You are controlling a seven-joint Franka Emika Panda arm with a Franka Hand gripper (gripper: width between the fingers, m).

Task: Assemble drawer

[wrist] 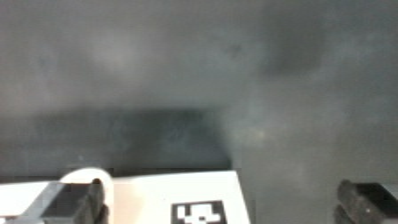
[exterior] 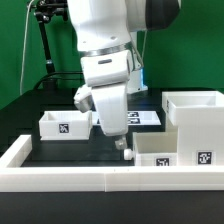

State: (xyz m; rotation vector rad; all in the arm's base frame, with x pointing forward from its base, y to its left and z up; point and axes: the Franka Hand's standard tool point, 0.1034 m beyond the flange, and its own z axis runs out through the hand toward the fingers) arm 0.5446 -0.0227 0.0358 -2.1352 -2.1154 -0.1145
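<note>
The drawer's tall white housing (exterior: pixel 196 112) stands at the exterior view's right. One small tray (exterior: pixel 163 150) with tags sits against its front-left side. A second small tray (exterior: pixel 65 123) with a tag lies apart at the exterior view's left. My gripper (exterior: pixel 124 150) hangs low over the table at the near end of the first tray. In the wrist view the gripper (wrist: pixel 221 205) is open, its dark fingers (wrist: pixel 75 202) wide apart. A white tagged face of that tray (wrist: pixel 178 195) lies between them, nearer one finger. A rounded white bump, maybe its knob, sits by that finger.
The marker board (exterior: pixel 148 118) lies flat behind the arm. A low white rim (exterior: pixel 90 178) runs along the table's front and up the exterior view's left side. A black stand is at the back left. The table top is dark.
</note>
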